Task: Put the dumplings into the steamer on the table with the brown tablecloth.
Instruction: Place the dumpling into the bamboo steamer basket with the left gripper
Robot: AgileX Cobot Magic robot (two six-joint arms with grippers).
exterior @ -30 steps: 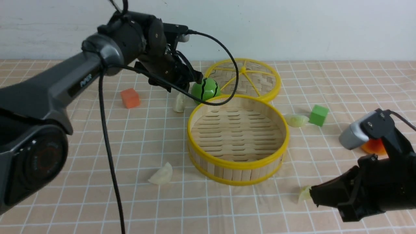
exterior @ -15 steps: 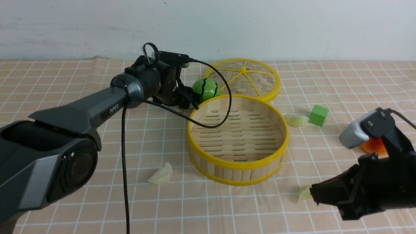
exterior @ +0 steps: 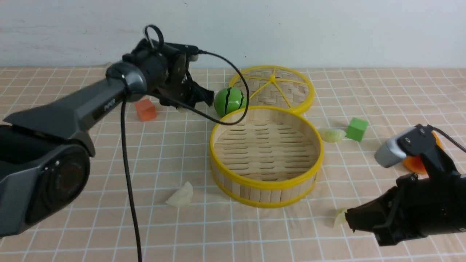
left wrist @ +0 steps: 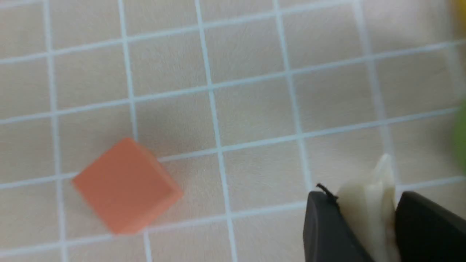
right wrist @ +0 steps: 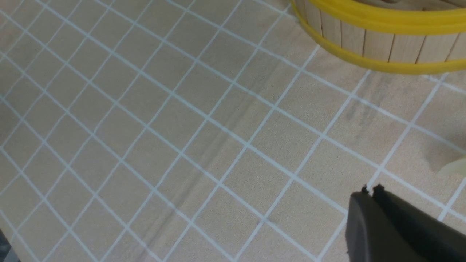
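My left arm [exterior: 91, 105] stretches to the upper left, left gripper [left wrist: 364, 199] clamped on a white dumpling [left wrist: 376, 185] — right gripper [right wrist: 371, 191], lower right, pressed together. The steamer [exterior: 265, 185] sits center — slatted floor bare.

Layout on the table [exterior: 91, 225], by clock face from the steamer [exterior: 266, 185] at centre. Lid [exterior: 291, 89]: 12 o'clock, just behind the steamer. Ball [exterior: 228, 101]: 11 o'clock, just beside the rim. Left cube [exterior: 145, 110]: 10 o'clock, well apart. Dumpling A [exterior: 181, 195]: 8 o'clock. Dumpling B [exterior: 332, 135]: 2 o'clock, just beside the rim; right cube [exterior: 356, 129] just beside it, at its 3 o'clock. Dumpling C [exterior: 339, 217]: 4 o'clock, just beside the right tool [exterior: 348, 220]. Dumpling D [left wrist: 367, 211]: between the jaws of the left tool [left wrist: 364, 198], at the ball's 9 o'clock.
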